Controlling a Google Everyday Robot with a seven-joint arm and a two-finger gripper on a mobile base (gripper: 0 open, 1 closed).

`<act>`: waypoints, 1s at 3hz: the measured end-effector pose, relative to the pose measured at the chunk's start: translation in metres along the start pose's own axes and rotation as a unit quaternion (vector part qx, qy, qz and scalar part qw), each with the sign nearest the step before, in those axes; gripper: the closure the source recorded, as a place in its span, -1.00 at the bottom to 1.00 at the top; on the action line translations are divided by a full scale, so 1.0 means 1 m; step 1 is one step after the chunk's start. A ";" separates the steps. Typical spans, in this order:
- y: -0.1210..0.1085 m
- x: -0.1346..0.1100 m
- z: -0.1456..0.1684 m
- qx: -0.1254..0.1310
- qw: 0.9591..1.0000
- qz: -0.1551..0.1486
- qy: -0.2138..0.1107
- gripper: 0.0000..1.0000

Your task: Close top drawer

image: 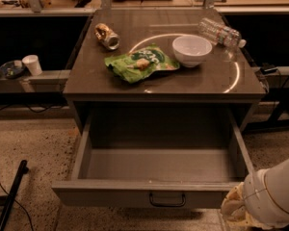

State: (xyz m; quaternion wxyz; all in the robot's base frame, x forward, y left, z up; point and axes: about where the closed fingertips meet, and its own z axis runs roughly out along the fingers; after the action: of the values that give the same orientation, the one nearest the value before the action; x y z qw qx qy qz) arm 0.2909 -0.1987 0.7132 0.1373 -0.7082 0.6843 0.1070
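The top drawer [135, 194] is pulled wide open and its grey inside is empty. Its flat front faces me with a small dark loop handle [167, 199] at centre. My gripper [237, 211] is at the bottom right, just in front of the right part of the drawer front, below the white arm. Its fingers are mostly in view. The lower drawers are out of view.
On the cabinet top [86, 81] lie a green snack bag [140, 62], a white bowl [191, 49], a tipped can [107, 36] and a clear plastic bottle [220, 32]. A white cup [32, 64] stands on a low shelf at left. A dark pole [12, 196] lies on the floor at left.
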 end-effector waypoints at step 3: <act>-0.025 0.011 0.052 0.029 0.998 -0.018 0.060 1.00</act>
State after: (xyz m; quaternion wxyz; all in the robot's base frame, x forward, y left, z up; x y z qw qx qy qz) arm 0.3185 -0.1907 0.6620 0.1181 -0.7212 0.6813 0.0419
